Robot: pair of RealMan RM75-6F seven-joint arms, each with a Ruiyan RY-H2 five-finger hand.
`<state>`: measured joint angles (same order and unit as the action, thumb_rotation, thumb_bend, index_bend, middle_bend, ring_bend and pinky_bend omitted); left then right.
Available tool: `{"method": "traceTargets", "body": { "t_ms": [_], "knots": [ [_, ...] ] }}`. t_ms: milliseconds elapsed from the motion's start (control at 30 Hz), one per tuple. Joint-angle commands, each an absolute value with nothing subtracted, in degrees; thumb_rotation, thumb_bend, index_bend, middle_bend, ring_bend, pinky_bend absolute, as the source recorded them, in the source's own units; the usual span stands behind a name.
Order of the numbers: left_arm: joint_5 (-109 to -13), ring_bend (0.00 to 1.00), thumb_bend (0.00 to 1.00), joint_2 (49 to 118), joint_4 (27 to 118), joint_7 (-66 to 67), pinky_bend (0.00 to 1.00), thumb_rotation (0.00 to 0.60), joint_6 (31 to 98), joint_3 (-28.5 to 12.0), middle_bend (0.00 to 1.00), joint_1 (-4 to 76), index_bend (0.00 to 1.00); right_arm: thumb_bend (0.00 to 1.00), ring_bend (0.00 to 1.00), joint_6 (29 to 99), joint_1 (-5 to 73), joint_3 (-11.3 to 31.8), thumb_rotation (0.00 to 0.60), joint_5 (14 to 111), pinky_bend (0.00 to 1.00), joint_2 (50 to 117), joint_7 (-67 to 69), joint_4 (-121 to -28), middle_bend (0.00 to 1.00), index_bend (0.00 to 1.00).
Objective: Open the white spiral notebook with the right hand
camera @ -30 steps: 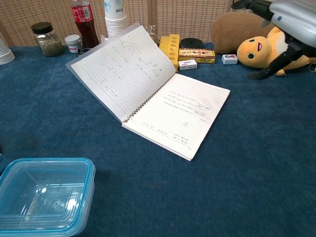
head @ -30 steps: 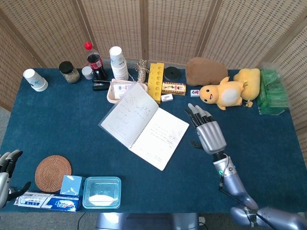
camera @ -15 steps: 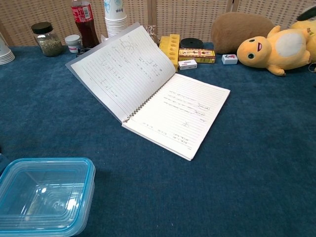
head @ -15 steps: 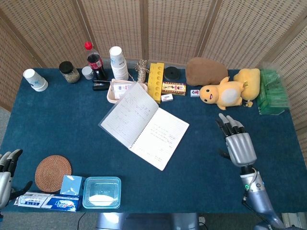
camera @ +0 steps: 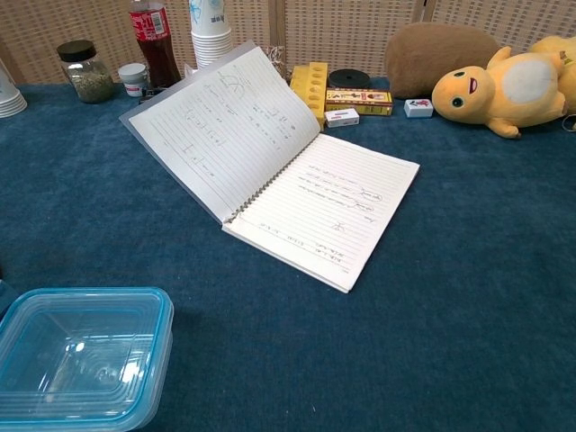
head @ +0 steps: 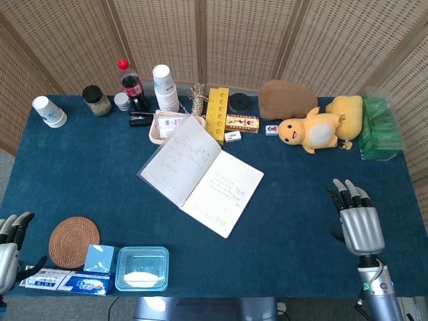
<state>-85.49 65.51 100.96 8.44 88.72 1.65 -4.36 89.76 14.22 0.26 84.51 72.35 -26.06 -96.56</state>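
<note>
The right robot hand (head: pixel 357 224) was seen withdrawn to the counter's (head: pixel 100 174) near right edge, fingers spread and nothing held; half a second earlier it had been further forward and more to the left, and a second earlier close beside the notebook's right page. It was gone from the chest view. The white spiral notebook (head: pixel 200 174) lay open mid-counter, unchanged, its left leaf propped up at a slant and its right page flat. The left robot hand (head: pixel 9 249) was kept at the near left corner, fingers apart and empty, beside the round woven coaster (head: pixel 73 241).
</note>
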Motion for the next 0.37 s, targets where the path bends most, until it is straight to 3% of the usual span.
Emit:
{"method": "traceTargets", "body": {
  "t_ms": [33, 367],
  "knots": [
    [-86.0, 0.04, 0.2, 65.9, 100.8, 8.6, 0.0, 0.6, 89.6, 1.4, 0.11, -4.5, 0.15, 0.1, 0.13, 89.9, 13.6, 0.5, 0.6, 84.5, 0.24, 72.2, -25.0, -96.5, 0.19, 0.22],
    [-87.5, 0.04, 0.2, 65.8, 101.3, 9.0, 0.0, 0.6, 91.1, 1.9, 0.11, -5.2, 0.15, 0.1, 0.13, 90.5, 11.3, 0.2, 0.6, 86.0, 0.24, 72.1, -21.4, -94.8, 0.19, 0.22]
  ]
}}
